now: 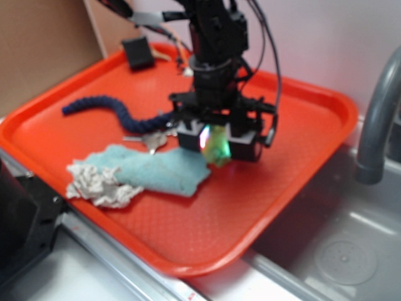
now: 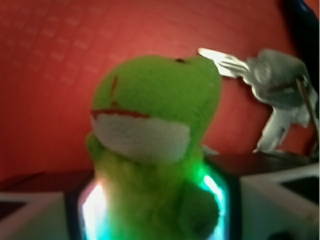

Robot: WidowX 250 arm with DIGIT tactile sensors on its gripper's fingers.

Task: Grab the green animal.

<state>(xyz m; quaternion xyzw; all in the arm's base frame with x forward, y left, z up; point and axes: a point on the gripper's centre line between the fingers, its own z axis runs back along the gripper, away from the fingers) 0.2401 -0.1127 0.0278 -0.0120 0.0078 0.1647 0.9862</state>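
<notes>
1. Wrist view shows the fingers [image 2: 277, 200] clamped on the green animal [image 2: 155, 145], whose lower body sits between the two pale pads, lit by a glow at each side.
2. Its head and whitish face patch stick out past the fingers, over the orange tray [image 2: 60, 60].
3. Silver keys [image 2: 277, 85] lie on the tray just beyond the toy.
4. Exterior view puts the gripper [image 1: 217, 145] near the tray's middle, beside a teal rag [image 1: 156, 170].
5. A navy rope [image 1: 106, 106] curves farther left.
</notes>
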